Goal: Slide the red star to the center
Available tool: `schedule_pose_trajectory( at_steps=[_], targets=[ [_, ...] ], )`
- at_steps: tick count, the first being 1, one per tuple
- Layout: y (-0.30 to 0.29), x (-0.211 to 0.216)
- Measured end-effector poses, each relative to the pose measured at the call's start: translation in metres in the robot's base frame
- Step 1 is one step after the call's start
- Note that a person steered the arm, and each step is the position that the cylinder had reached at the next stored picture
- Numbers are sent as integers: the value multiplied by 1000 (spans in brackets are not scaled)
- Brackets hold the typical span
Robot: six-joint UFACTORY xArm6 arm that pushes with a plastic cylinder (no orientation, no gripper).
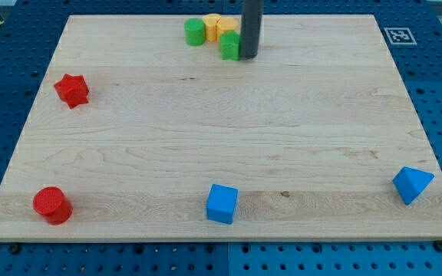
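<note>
The red star (71, 90) lies near the left edge of the wooden board (221, 123), in the upper half of the view. My tip (249, 57) is at the view's top centre, touching the right side of a green block (230, 45). The tip is far to the right of the red star, about half of the board's width away.
A green cylinder (196, 31) and two yellow blocks (218, 26) cluster left of the tip. A red cylinder (52, 205) sits at bottom left, a blue cube (222, 203) at bottom centre, a blue wedge-like block (412, 184) at bottom right.
</note>
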State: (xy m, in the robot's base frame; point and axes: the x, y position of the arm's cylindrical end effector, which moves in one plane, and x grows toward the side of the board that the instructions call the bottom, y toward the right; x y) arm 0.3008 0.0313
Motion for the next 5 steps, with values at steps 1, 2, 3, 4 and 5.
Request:
schedule_pose_trajectory(
  at_steps=[1, 2, 3, 4, 5],
  targets=[
    [-28, 0],
    [-36, 0],
    [-36, 41],
    [-43, 102],
    [-75, 155]
  ],
)
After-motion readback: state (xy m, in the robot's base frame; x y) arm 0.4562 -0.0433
